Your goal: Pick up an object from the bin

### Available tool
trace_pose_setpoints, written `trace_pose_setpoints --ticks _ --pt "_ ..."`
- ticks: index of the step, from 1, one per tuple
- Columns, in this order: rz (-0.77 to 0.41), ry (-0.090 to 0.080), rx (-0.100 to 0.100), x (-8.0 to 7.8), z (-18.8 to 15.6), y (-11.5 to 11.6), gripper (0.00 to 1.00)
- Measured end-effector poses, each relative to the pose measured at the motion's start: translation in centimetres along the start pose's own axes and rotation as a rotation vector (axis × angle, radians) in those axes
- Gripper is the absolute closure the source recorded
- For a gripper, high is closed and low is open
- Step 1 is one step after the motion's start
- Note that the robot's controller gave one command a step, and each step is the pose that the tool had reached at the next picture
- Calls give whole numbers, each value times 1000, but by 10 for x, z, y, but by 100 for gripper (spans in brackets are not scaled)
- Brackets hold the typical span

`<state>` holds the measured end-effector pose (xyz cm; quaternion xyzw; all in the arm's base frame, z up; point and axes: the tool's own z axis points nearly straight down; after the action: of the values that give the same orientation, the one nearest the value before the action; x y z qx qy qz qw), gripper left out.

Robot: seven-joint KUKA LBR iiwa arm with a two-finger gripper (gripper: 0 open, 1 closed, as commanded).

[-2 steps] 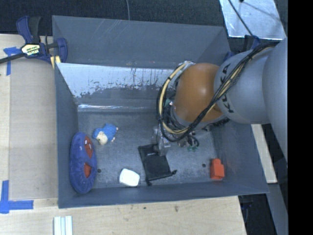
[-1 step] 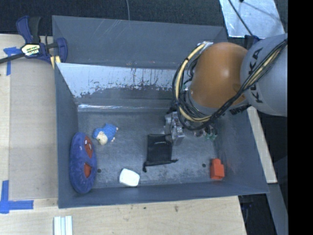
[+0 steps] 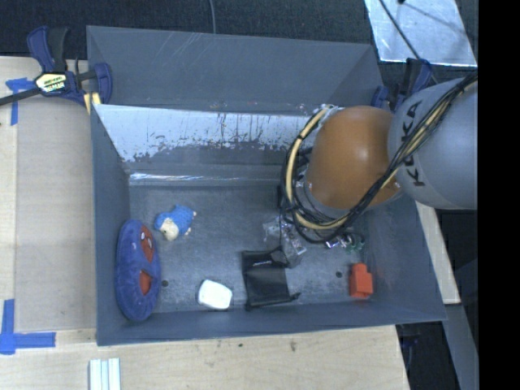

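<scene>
My gripper (image 3: 280, 238) hangs low in the bin's right half, just under the orange wrist cover, its metal fingertips right above the upper edge of a flat black object (image 3: 266, 280). That black thing lies on the floor near the front wall. To its right sits a small orange block (image 3: 361, 280). A white rounded piece (image 3: 214, 294) lies left of the black object.
A small blue and white toy figure (image 3: 175, 222) lies left of centre. A long blue oval plush with red spots (image 3: 136, 269) rests against the left wall. The arm and its cables cover the bin's right rear part.
</scene>
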<state>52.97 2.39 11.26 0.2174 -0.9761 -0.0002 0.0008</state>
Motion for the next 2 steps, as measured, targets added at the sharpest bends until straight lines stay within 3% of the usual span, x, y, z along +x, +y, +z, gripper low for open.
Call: trace_pose_setpoints --ticks 1,2 --pt "-251 -7 4 18 42 18 100" --pt "-263 -11 6 24 -57 12 100"
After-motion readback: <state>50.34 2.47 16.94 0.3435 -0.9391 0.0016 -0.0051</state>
